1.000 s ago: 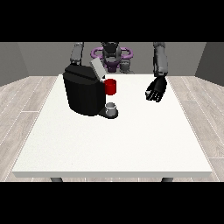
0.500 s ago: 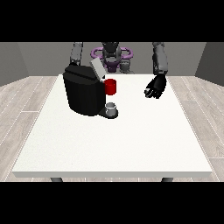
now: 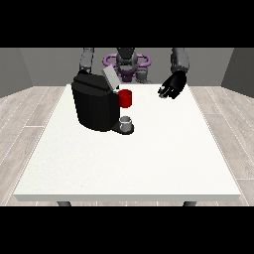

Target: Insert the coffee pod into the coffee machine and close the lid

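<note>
The hand at the view's right (image 3: pixel 172 87) hangs above the table's (image 3: pixel 149 163) far right part, fingers hooked downward in a loose curl with a small pale thing held at their tips. Whether that is the pod in there cannot be told. Its forearm rises straight up to the grey upper arm at the robot's (image 3: pixel 127 62) shoulder.

Over on the view's left, the other arm comes down behind the machine (image 3: pixel 96 104), and its hand is hidden by the black body, so how those fingers lie cannot be told.

The machine sits on the table's far left half, a bulky black block. Its lid (image 3: pixel 110 78), a pale grey flap, stands tilted up and open at the top. Just beside the front, at the side facing the middle of the table, there is a red thing at the machine (image 3: pixel 125 98), held up off the table. Right under it, on the machine's dark base, rests a small grey thing (image 3: pixel 126 121), cup-like in shape; whether that is the pod cannot be told from here. It lies well apart from the hand at the right.

The near half of the white table stretches toward the camera, with wooden floor around it.
</note>
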`<state>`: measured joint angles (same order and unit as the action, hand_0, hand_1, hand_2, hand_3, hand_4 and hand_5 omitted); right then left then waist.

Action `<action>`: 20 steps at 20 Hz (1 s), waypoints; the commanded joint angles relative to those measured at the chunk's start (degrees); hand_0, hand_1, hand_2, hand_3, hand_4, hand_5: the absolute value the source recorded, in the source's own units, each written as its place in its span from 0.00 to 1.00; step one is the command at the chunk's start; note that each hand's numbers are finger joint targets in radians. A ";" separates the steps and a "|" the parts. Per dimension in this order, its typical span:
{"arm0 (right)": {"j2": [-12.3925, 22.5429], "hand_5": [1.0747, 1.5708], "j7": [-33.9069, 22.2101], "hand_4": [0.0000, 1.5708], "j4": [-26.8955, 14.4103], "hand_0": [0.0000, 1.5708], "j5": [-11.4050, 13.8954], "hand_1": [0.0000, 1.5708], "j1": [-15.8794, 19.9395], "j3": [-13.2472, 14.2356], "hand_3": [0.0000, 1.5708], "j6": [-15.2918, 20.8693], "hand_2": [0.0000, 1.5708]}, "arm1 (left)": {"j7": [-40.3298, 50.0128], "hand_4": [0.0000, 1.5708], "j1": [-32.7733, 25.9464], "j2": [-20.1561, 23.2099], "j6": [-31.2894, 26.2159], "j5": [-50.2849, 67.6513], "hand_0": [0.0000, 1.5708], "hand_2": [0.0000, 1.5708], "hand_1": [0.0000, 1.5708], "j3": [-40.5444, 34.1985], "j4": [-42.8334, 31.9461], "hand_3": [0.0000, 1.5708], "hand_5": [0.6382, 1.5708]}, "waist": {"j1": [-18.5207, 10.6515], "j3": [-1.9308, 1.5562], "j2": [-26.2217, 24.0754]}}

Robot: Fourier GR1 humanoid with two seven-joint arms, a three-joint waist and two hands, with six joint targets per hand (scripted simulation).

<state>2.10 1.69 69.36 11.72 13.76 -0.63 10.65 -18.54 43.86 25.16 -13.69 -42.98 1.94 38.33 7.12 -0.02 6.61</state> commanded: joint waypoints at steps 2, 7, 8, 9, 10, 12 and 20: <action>0.34 1.00 0.77 0.00 -3.16 0.00 -0.76 0.00 0.69 1.51 0.00 -0.28 0.00 | 2.50 0.35 3.26 -1.55 -6.29 0.21 0.91 0.89 0.91 0.54 3.09 0.85 1.00 | -1.04 -0.01 -3.11; -1.65 1.00 -0.26 0.00 0.71 0.00 -0.64 0.00 1.49 -1.40 0.00 -1.00 0.00 | 5.49 0.36 10.49 1.40 -9.72 1.09 0.85 0.87 0.85 -2.59 1.42 0.86 1.00 | 4.17 0.01 -1.56; -2.03 1.00 -0.29 0.00 -0.18 0.00 -1.19 0.00 0.50 -1.01 0.00 0.86 0.00 | 6.00 0.36 7.80 -1.71 -8.40 -0.56 0.85 0.87 0.85 -0.11 3.82 0.86 1.00 | 1.70 0.01 -4.07; 0.19 1.00 4.34 0.00 -3.85 0.00 -2.53 0.00 1.26 2.15 0.00 -1.11 0.00 | 8.06 0.36 10.31 -3.34 -10.09 0.09 0.85 0.87 0.85 -0.07 5.64 0.86 1.00 | 0.50 -0.02 -3.04; 0.64 1.00 0.94 0.00 -1.84 0.00 -2.24 0.00 1.07 1.66 0.00 -1.47 0.00 | 9.13 0.36 7.54 -6.94 -6.28 -0.72 0.85 0.87 0.85 0.75 5.35 0.86 1.00 | 1.87 0.00 -4.15; -1.73 1.00 1.06 0.00 -1.01 0.00 -0.51 0.00 -1.52 -0.95 0.00 0.01 0.00 | 12.39 0.34 9.73 -7.46 -10.29 1.25 0.90 0.90 0.90 -1.10 4.41 0.88 1.00 | 3.13 0.01 -6.53; 2.66 1.00 -2.28 0.00 2.21 0.00 -2.32 0.00 6.89 2.90 0.00 -1.46 0.00 | 13.90 0.31 18.71 -2.65 -10.30 3.35 0.81 0.82 0.81 -7.12 3.00 0.81 1.00 | 6.40 0.02 1.47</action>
<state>3.44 1.26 69.80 9.27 17.93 1.65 9.28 -4.84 59.86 21.06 -24.47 -39.88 -3.50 41.93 11.86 -0.02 5.32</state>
